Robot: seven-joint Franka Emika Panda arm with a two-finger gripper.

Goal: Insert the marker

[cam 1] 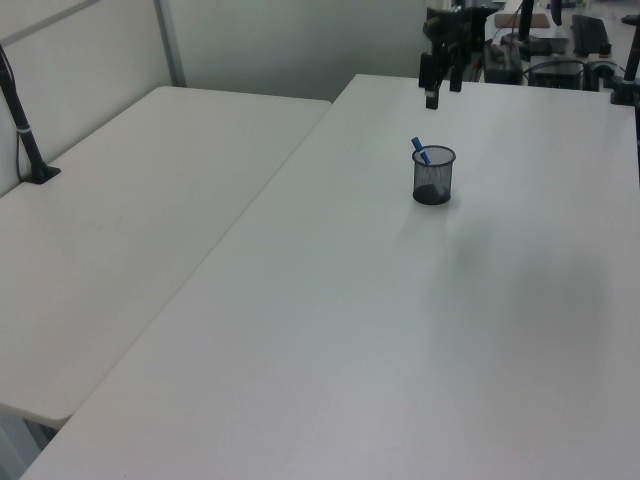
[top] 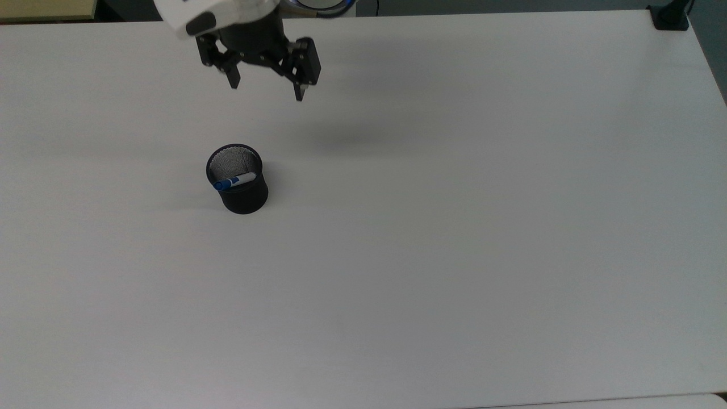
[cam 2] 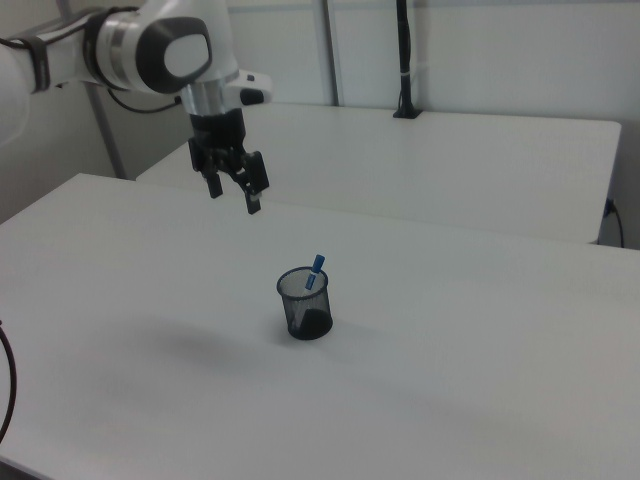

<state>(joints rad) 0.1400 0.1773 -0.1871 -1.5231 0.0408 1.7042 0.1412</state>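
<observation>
Since the marker leans inside the mesh cup on the counter, the empty, spread pincer, hanging well above, should retreat upward without swinging near the cup's rim.

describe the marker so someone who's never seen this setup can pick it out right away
On the big white table stands a single black mesh cup, below and apart from the open gripper in the top view. The marker leans inside that cup, its blue end poking just above the rim. It is slim and white-barrelled with blue ends, the one coloured thing on the table.
</observation>
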